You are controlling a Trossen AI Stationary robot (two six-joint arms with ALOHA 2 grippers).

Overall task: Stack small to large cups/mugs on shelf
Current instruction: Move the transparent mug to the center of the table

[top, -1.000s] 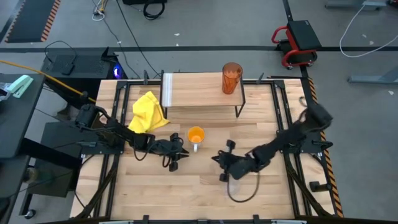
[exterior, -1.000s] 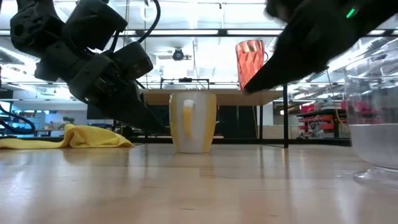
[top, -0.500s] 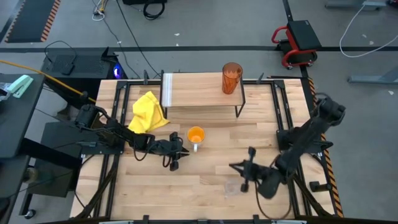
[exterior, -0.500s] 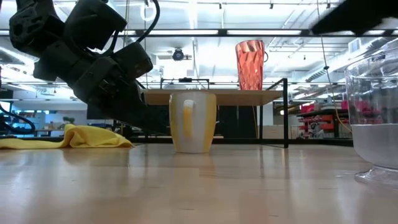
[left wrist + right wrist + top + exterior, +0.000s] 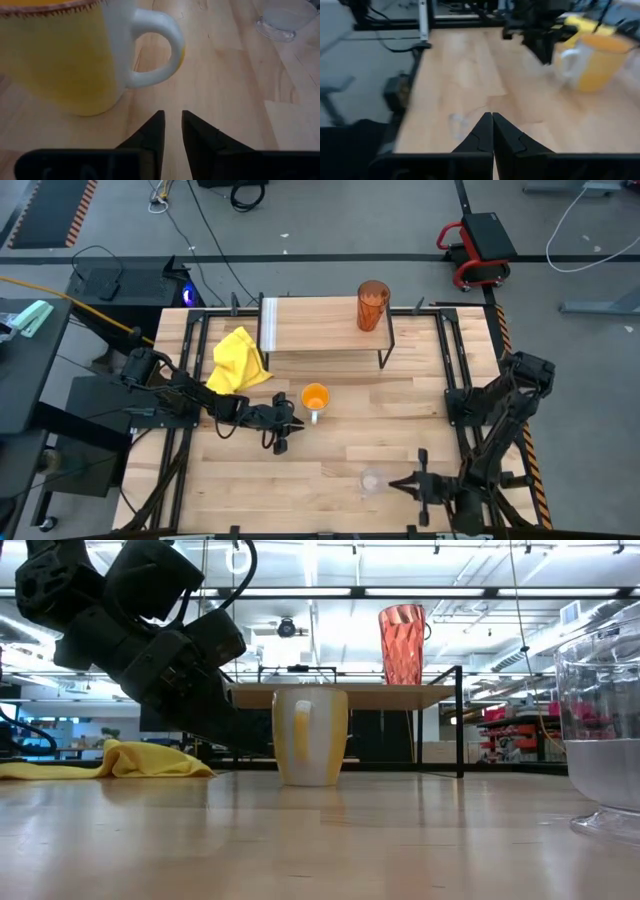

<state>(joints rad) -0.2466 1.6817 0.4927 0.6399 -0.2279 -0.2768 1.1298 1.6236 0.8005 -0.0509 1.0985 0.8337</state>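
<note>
The orange mug (image 5: 315, 397) with a white handle (image 5: 160, 50) stands upright on the tabletop in front of the shelf (image 5: 320, 330). The amber tumbler (image 5: 372, 305) stands on the shelf's right end. The small clear glass cup (image 5: 372, 480) stands on the table near the front edge. My left gripper (image 5: 171, 117) lies low just left of the mug, narrowly open, nothing between its fingers, its tips short of the handle. My right gripper (image 5: 398, 482) is shut at the front right, pointing at the glass cup from the right without touching it.
A crumpled yellow cloth (image 5: 238, 360) lies on the table left of the shelf, behind my left arm. Black frame rails run along both table sides (image 5: 455, 380). Bare wood lies between the mug and the glass cup (image 5: 340, 445).
My right arm has swung away from the table's middle toward the near right corner, turning as it went. The glass cup stands where it was, and my right gripper now lies to the cup's right. The mug and tumbler have not moved.
</note>
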